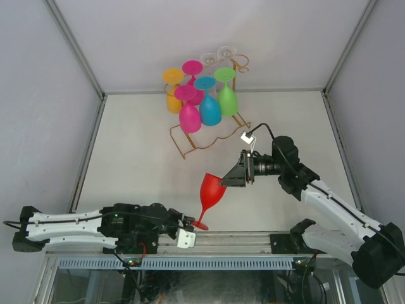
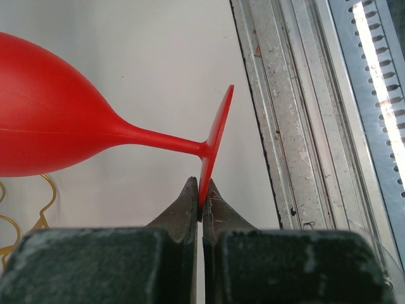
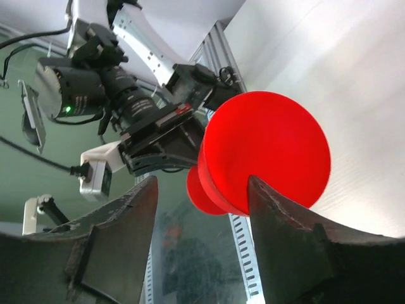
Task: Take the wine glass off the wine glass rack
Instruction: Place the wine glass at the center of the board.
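Plainly, left claw [image 2: 201, 193] pinches red wine glass [image 2: 57, 120].

The red wine glass [image 1: 212, 190] is one plain, solid red from bowl to foot, with no pattern. The wine glass rack [image 1: 178, 143] is thin gold-coloured wire. On it hang a yellow-orange glass [image 1: 173, 95], a front magenta glass [image 1: 189, 115], a rear magenta glass [image 1: 193, 68], a sky-blue glass [image 1: 209, 107], a bright green glass [image 1: 227, 98] and clear glasses [image 1: 217, 57]. The table [image 1: 139, 171] is off-white. The left arm [image 1: 69, 228] and right arm [image 1: 335, 212] have white shells and black joints.
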`<act>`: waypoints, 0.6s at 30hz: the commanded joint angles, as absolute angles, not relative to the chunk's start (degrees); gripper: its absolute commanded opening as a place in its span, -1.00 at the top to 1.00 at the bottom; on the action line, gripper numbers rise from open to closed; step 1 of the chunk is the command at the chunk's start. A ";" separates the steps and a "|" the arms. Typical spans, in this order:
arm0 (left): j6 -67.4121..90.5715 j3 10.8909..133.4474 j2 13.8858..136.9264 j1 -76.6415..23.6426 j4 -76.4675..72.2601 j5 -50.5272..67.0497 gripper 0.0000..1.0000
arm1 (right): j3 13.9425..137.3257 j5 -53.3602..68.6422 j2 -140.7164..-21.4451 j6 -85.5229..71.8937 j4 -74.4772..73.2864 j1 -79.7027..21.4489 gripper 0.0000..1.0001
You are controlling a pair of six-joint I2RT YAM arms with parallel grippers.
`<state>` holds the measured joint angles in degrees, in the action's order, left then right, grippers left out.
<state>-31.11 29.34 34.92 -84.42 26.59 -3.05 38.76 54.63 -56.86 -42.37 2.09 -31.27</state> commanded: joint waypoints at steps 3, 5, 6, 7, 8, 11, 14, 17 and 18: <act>-33.10 28.06 33.57 -84.38 25.74 -6.83 1.00 | 41.22 63.11 -55.63 -37.72 1.42 -34.78 -0.10; -33.22 28.09 33.70 -84.38 26.01 -6.80 1.00 | 41.65 62.52 -55.59 -35.84 -0.52 -35.75 -0.10; -33.39 28.03 33.79 -84.38 26.04 -6.49 1.00 | 41.99 61.97 -55.51 -35.08 -1.46 -36.15 -0.10; -33.44 27.99 33.82 -84.38 26.02 -6.12 1.00 | 42.23 61.64 -55.50 -34.82 -1.60 -36.31 -0.10; -33.55 27.98 33.95 -84.38 25.97 -5.87 0.99 | 42.34 61.78 -55.62 -34.91 -1.32 -36.49 -0.08; -33.57 28.18 34.44 -84.38 25.90 -6.25 0.99 | 42.62 61.94 -56.11 -35.01 -1.05 -37.20 -0.03; -33.57 28.17 34.17 -84.38 25.92 -7.35 1.00 | 42.93 61.95 -56.95 -34.75 -1.42 -37.76 0.06; -33.58 27.87 33.44 -84.38 25.26 -8.26 1.00 | 44.10 59.56 -57.77 -32.29 -4.47 -39.02 0.11; -33.53 27.84 33.34 -84.35 25.11 -8.45 1.00 | 44.65 58.81 -57.94 -31.32 -5.66 -39.70 0.12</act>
<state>-34.15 28.51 34.11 -84.84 28.95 -2.94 41.25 57.65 -57.39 -34.68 -1.78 -36.58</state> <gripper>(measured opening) 0.014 0.449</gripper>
